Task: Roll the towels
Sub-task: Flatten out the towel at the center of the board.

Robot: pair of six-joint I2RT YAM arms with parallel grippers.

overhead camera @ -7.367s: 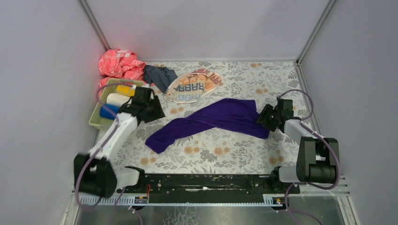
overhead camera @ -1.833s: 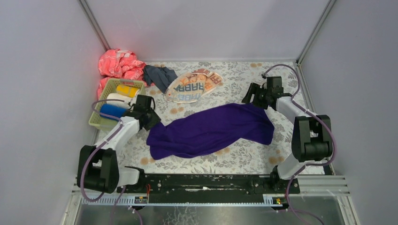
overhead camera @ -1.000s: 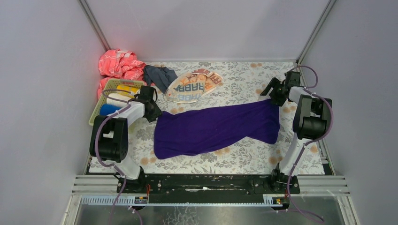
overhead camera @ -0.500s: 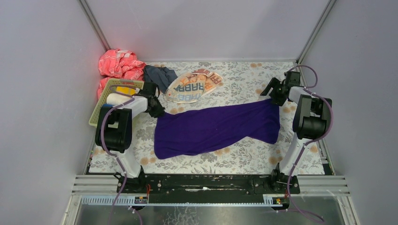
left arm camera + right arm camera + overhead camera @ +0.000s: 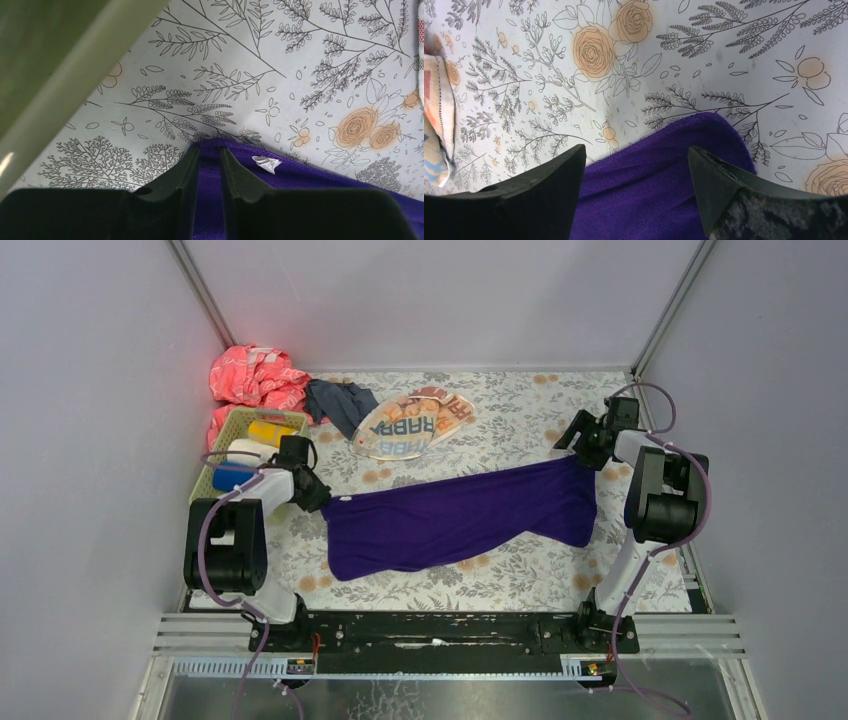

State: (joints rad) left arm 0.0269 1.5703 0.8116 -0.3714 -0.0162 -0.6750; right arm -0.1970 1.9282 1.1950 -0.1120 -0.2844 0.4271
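The blue roll (image 5: pixel 231 477) in the green basket (image 5: pixel 212 473) is half hidden by the left arm's cable; the yellow roll (image 5: pixel 268 430) and the white roll (image 5: pixel 243 451) lie beside it. Both arms reach out low, well apart. The left gripper (image 5: pixel 210 150) is opening to let go of the left corner of the purple towel (image 5: pixel 460 520) near the basket. The right gripper (image 5: pixel 634 155) stands wide open and holds nothing, above the towel's far right corner, near the right edge of the table (image 5: pixel 520 400).

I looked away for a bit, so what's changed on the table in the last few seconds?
The purple towel, earlier a twisted diagonal strip, now lies spread left to right. The left gripper is opening at its left corner; the right gripper let go and hangs open over the right corner. The RABBIT towel, grey-blue towel and basket stayed put.
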